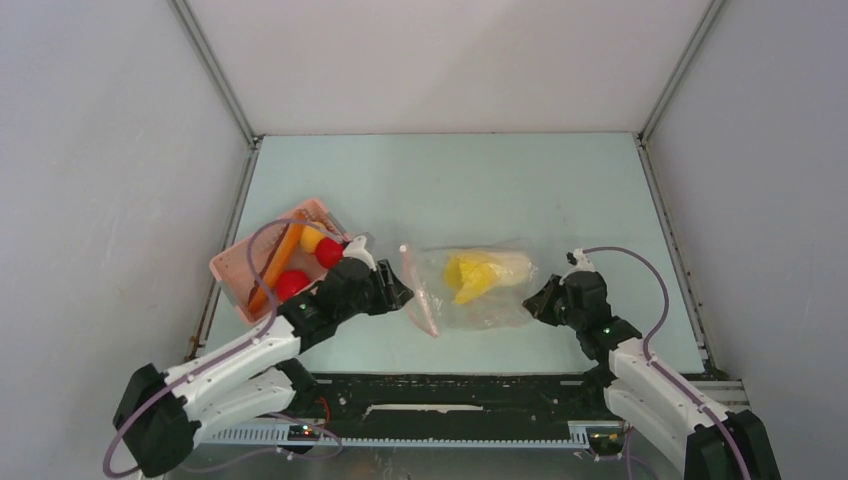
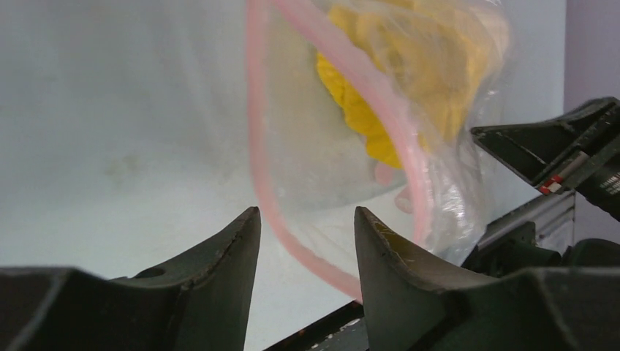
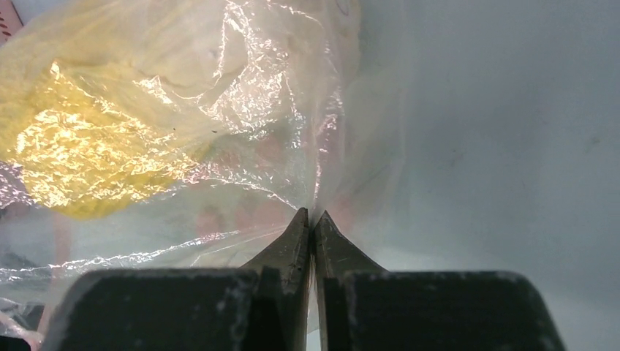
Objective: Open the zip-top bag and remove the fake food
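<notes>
jo: right gripper (image 3: 314,219) fingertips fill the near edge of its wrist view, pressed together on a fold of the zip-top bag (image 3: 219,124). film creases straight up out of the pinch.
rik: which end of the bag?
jo: the end opposite the mouth, right side on the table (image 1: 450,180). reads as an anchor so the bag can't slide while the other arm works the mouth.
rik: left gripper (image 2: 305,219)?
jo: jaws apart, nothing clamped. pink zip strip (image 2: 267,183) loops across the gap in front of them, and the mouth gapes toward that arm. can't tell whether a finger touches the strip.
rik: food status?
jo: 1 yellow piece (image 2: 358,110) inside the bag, back from the mouth. 2 red fruits (image 1: 292,284), 1 orange stick (image 1: 285,245) and 1 orange-yellow fruit (image 1: 312,238) sit in the pink basket (image 1: 232,275), left of the bag.
rik: so nearly done.
jo: my guess: 1 item left. next move needs the left fingers in through the mouth, or a lip grab to tip it out. risk: slick film bunches and the piece slides deeper.
</notes>
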Available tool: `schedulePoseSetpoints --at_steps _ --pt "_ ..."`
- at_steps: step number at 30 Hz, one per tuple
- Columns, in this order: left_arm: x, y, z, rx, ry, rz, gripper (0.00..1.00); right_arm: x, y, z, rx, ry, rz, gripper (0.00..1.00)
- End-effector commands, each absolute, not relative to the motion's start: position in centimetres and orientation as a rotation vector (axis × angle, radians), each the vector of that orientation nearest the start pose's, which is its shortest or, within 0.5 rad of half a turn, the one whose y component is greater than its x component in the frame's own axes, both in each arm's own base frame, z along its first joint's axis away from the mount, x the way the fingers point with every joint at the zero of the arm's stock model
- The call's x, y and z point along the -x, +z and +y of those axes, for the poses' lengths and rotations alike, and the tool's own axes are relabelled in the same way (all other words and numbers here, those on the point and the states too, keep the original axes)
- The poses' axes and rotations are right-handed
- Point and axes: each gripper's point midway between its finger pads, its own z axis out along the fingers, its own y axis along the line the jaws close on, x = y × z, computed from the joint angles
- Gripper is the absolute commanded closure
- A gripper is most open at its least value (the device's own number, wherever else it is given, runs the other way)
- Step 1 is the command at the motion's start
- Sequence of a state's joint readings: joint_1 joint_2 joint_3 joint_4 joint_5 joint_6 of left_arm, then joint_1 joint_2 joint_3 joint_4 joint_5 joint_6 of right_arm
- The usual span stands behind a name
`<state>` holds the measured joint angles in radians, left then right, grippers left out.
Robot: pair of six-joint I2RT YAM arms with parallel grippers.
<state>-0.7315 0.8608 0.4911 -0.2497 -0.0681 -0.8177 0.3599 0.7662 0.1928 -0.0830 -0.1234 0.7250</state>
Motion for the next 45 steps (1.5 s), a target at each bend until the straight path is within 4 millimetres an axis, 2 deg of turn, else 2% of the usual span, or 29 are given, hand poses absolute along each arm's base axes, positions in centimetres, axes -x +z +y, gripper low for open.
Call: schedulePoseSetpoints --at_steps 1,3,8,12,17,25,29,32,36,40,45 --pt "-21.1 13.6 -25.0 0.125 -0.955 2.187 0.47 -21.8 5.9 14.6 -0.276 0.771 2.259 0.93" --pt "-21.5 13.9 -26.1 0.107 -0.961 2.170 0.47 -21.7 5.9 15.0 -0.261 0.781 2.261 0.93" --pt "-22.0 12.8 -28.8 0.049 -0.966 2.196 0.46 -21.4 5.9 15.8 -0.217 0.798 2.275 0.93" --pt "-22.8 12.0 -30.6 0.028 -0.980 2.193 0.39 -21.1 5.8 16.4 -0.184 0.816 2.290 0.93" --pt "-23.3 12.3 -32.3 -0.006 -1.042 2.133 0.32 -20.7 5.5 17.0 -0.152 0.830 2.311 0.93" --pt "-22.4 12.9 -33.2 -0.183 -1.032 2.073 0.24 -20.4 5.7 17.2 -0.123 0.849 2.310 0.93" --pt "-21.7 12.6 -32.5 -0.273 -0.998 2.054 0.23 -20.5 6.1 17.4 -0.102 0.861 2.299 0.93" --pt "-21.8 12.7 -31.9 -0.320 -0.942 2.032 0.22 -20.5 6.2 17.4 -0.098 0.862 2.294 0.93" --pt "-22.3 13.0 -32.1 -0.388 -0.902 1.987 0.22 -20.4 6.1 17.5 -0.094 0.868 2.304 0.93" --pt "-23.0 12.3 -33.2 -0.441 -0.878 1.989 0.26 -20.7 6.3 17.8 -0.090 0.880 2.289 0.93" --pt "-23.6 11.3 -34.4 -0.472 -0.869 2.004 0.37 -20.7 6.3 17.8 -0.087 0.886 2.288 0.93"
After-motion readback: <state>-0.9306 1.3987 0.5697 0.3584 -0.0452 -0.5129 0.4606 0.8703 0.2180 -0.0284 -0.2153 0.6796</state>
